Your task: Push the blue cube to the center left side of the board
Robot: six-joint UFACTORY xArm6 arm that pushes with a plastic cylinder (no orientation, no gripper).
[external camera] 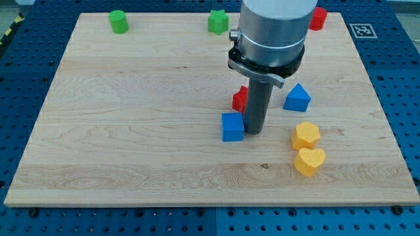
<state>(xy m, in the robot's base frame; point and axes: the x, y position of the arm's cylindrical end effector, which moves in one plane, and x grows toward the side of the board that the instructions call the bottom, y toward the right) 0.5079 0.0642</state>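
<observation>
Blue cube [232, 127] right of worktop [131, 131] centre | my tip [253, 133] touching it at 3 o'clock | bare wood toward 9 o'clock edge | red block [240, 99] at cube's 1 o'clock | no fingers on rod

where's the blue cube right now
The blue cube sits just right of the wooden board's middle, touching the left side of my tip, with the partly hidden red block just above it.
</observation>
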